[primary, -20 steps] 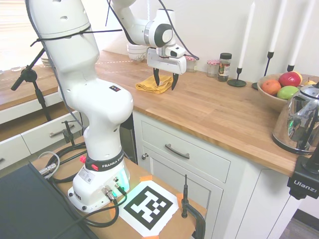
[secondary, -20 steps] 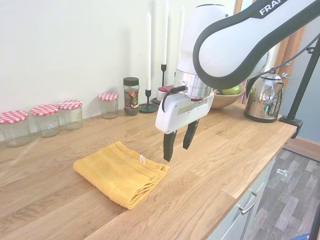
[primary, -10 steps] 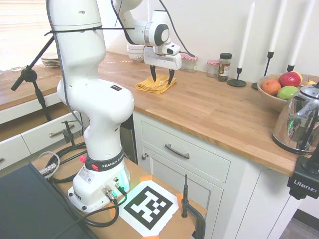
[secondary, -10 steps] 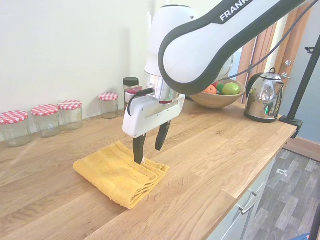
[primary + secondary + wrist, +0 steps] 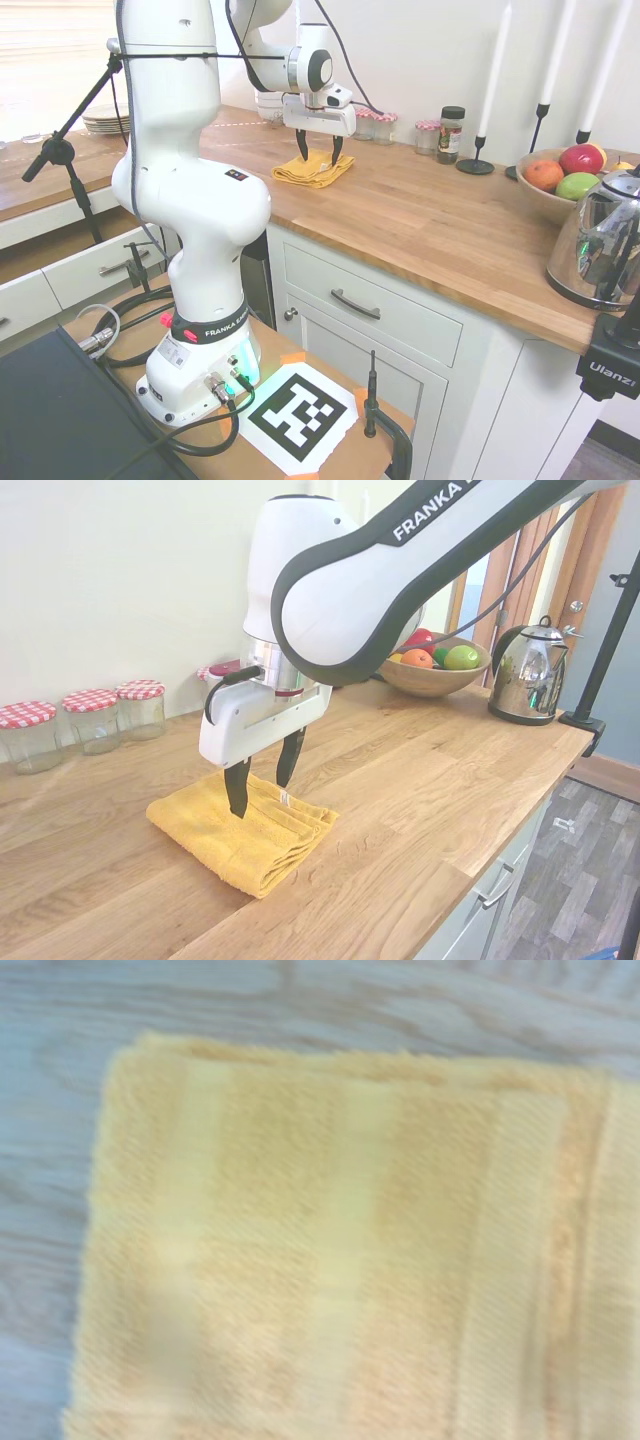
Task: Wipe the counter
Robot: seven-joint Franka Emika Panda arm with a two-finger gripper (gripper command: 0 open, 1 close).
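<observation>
A: On the counter [image 5: 420, 780], a folded yellow towel [image 5: 240, 830] lies flat near the front edge, well apart from the row of jars along the wall.

B: Gripper position?

A: Gripper [image 5: 262, 780] points straight down over the towel, fingers spread with a clear gap, nothing between them. In the second exterior view the dark fingertips [image 5: 238, 802] overlap the towel's top; whether they touch the cloth, cannot tell. First exterior view puts the gripper [image 5: 316, 150] above the towel [image 5: 314, 170] as well.

B: Wrist camera?

A: Blurred. Towel [image 5: 350, 1250] fills most of it, pale stripes across the weave, one corner and two edges visible against the wood [image 5: 60, 1080].

B: Counter itself?

A: Long warm-brown plank top over white drawers with metal bar handles [image 5: 356, 305]. Four red-checked jars [image 5: 92, 718] stand by the wall past the towel. Further along: fruit bowl [image 5: 435, 675] with an orange and green fruit, then a shiny kettle [image 5: 528, 680] near the far end. First exterior view also shows a spice jar [image 5: 451, 134] and tall white candles [image 5: 492, 85] by the wall
</observation>
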